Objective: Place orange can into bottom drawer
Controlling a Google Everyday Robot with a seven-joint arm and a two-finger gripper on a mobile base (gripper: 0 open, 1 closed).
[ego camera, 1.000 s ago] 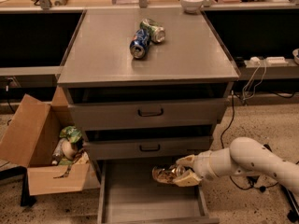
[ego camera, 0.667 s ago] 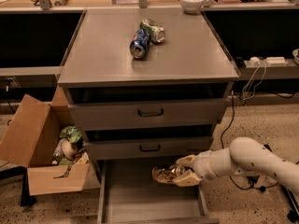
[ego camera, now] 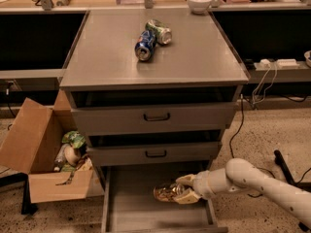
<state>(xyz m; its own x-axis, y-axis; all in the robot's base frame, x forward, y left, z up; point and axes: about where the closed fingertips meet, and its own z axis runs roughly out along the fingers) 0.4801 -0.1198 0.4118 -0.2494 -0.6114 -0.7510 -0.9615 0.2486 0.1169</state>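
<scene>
The orange can point(ego camera: 166, 192) lies on its side, held over the right part of the open bottom drawer point(ego camera: 141, 212). My gripper point(ego camera: 182, 189) reaches in from the right on a white arm and is shut on the can's right end. The can hangs just above the drawer's grey floor; I cannot tell whether it touches it. The drawer is pulled out toward the camera below the two upper drawers with dark handles.
A blue can point(ego camera: 144, 44) and a green can point(ego camera: 159, 31) lie on the cabinet top point(ego camera: 97, 57). A white bowl point(ego camera: 199, 2) stands on the shelf behind. An open cardboard box point(ego camera: 36, 149) with rubbish sits on the floor at the left. Cables run at the right.
</scene>
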